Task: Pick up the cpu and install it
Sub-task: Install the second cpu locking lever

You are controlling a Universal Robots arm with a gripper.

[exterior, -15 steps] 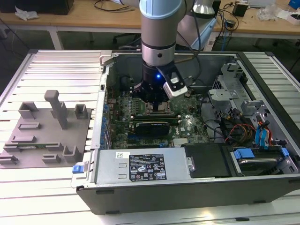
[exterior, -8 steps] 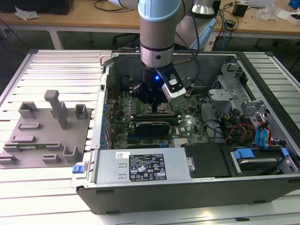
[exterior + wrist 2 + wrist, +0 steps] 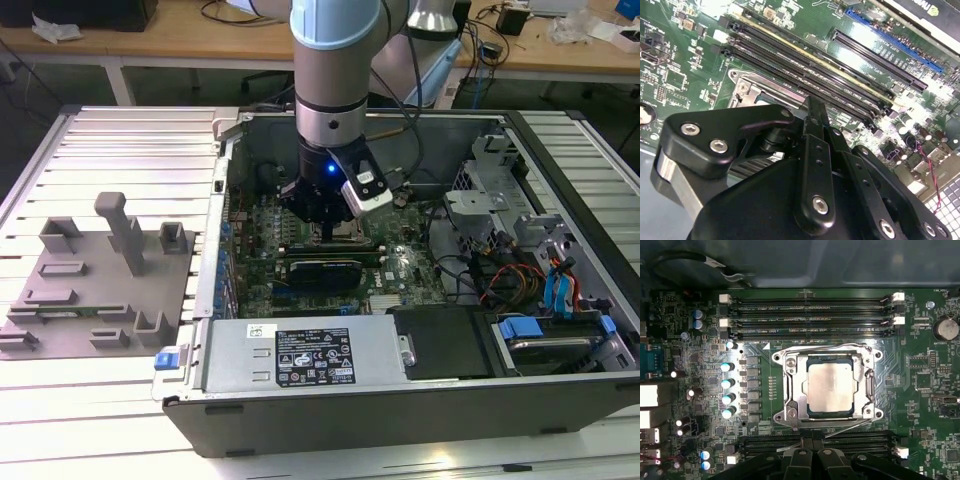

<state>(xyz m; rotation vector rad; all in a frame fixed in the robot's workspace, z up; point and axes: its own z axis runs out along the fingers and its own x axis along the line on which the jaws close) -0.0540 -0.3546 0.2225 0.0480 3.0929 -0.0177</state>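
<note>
Gripper (image 3: 330, 228) low inside the open computer case (image 3: 560, 180), hanging just above the socket frame (image 3: 827, 387) on the green board (image 3: 920, 385). In the first wrist view the chip (image 3: 830, 388) already lies flat in the frame, silvery top up, edges square to the metal rim, directly ahead of the fingertips. Nothing sits between the fingers there; they are fully shut. Memory slots (image 3: 810, 315) lie beyond the frame, more slots close under the tool. Judgement: the placing looks done. To do this step well, keep the tool vertical and avoid nudging the chip or the thin wire lever (image 3: 840, 429) beside the frame. Grey tray (image 3: 100, 280) sits well away, outside the case.
</note>
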